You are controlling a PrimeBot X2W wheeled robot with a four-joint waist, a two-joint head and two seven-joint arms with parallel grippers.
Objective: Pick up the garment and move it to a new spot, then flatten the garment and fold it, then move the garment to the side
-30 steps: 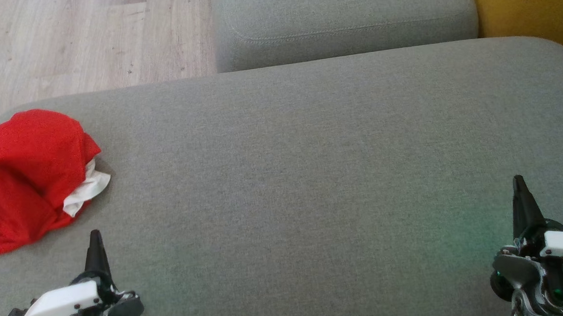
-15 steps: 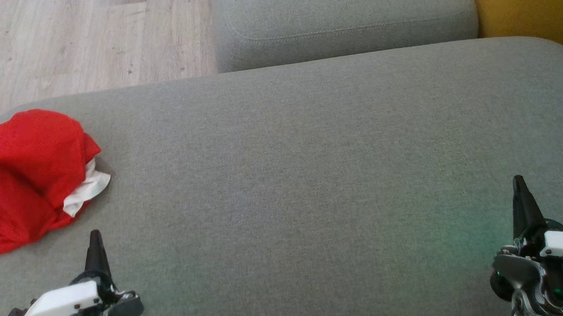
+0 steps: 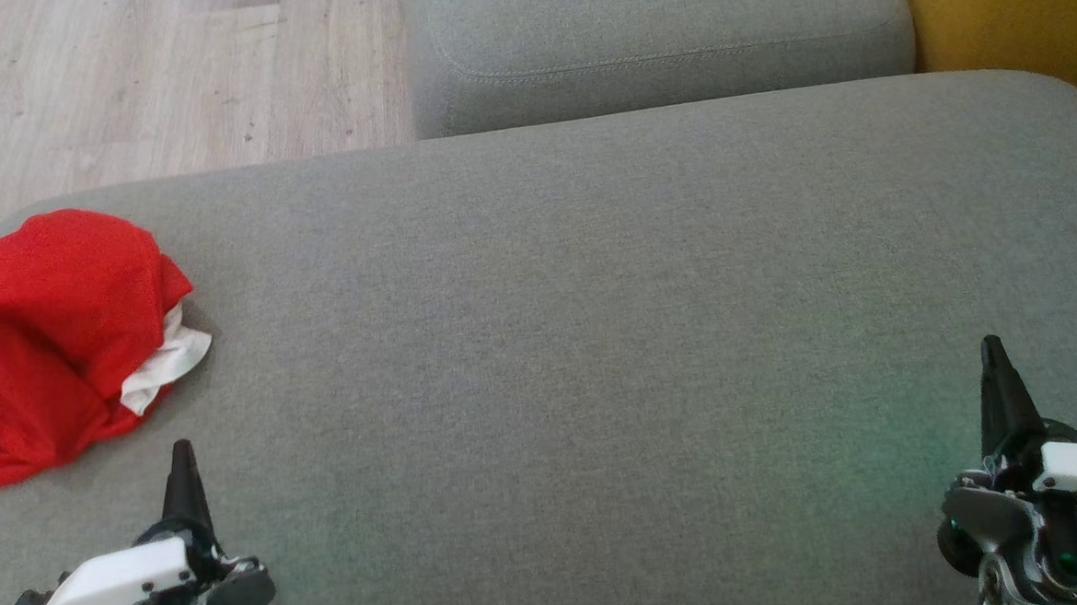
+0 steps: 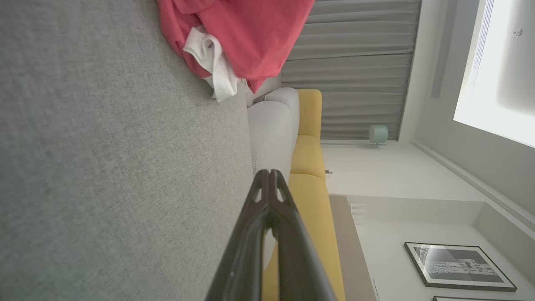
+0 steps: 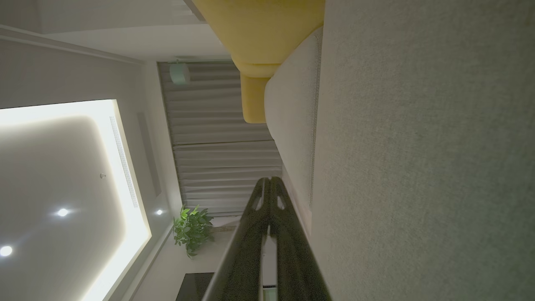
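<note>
Zero change over the last second: the red garment [image 3: 52,342] sits in the same crumpled heap, and both arms are parked exactly where they were. So imo the task hasn't kicked off yet, and the first pick-up is still to do.

The garment is a bunched-up red lump at the far left end of the grey sofa seat [image 3: 596,336], partly cut off by the left edge of the head view. A bit of white fabric [image 3: 168,359] pokes out from its right side. Could be a lining or a second layer, can't tell. It looks soft and floppy, so I'd guess it sags and unfurls once lifted.

The left gripper [image 3: 182,450] is near it, on the robot's side of the heap and not touching, fingers pressed together on nothing. The right gripper [image 3: 993,348] is well apart at the far right, also closed and empty. Past the seat there's a grey back cushion [image 3: 654,38], pale wood floor [image 3: 121,75] and a yellow sofa [image 3: 1020,1].
</note>
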